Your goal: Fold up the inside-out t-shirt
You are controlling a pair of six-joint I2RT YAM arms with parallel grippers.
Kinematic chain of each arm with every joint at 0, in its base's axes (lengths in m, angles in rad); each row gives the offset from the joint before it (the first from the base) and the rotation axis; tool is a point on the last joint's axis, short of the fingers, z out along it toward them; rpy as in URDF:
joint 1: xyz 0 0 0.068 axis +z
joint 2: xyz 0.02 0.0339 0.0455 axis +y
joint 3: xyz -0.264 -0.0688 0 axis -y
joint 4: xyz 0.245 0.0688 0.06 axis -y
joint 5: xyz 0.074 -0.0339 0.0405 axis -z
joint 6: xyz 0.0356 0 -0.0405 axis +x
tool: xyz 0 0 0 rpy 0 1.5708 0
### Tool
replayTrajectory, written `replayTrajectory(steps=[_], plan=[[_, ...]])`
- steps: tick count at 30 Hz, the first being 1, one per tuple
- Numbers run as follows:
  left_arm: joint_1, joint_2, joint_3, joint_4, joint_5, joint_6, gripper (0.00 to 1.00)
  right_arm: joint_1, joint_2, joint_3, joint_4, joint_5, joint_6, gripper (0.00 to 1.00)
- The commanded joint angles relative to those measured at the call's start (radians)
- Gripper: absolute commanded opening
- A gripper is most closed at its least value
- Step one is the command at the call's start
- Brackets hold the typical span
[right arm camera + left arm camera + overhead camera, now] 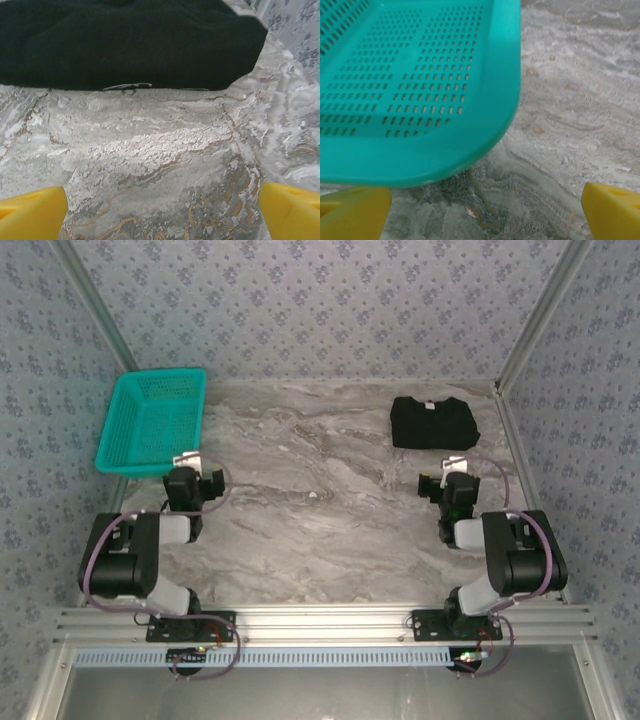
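Note:
The inside-out t-shirt lies at the back right of the table as a compact black rectangle, plain black side up. In the right wrist view its near edge runs across the top. My right gripper sits just in front of it, open, with bare marble between the yellow fingertips; its midpoint is a short way from the cloth. My left gripper is open too, beside the near right corner of the teal basket, and nothing lies between its fingers at the gripper's middle.
A teal plastic basket stands at the back left, its rim hanging close over the left gripper. Patterned walls with metal posts close in the table on three sides. Marble tabletop stretches between the two arms.

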Motion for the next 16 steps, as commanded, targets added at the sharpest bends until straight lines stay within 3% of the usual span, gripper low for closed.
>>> replayTrajectory(steps=[1,16], plan=[[0.030,0.013,0.014,0.084,0.108,0.002,0.98,-0.029,0.005,0.047,0.015,-0.071,0.008,1.00],[0.032,0.010,0.014,0.080,0.111,0.001,0.98,-0.043,0.004,0.053,-0.001,-0.104,0.011,1.00]])
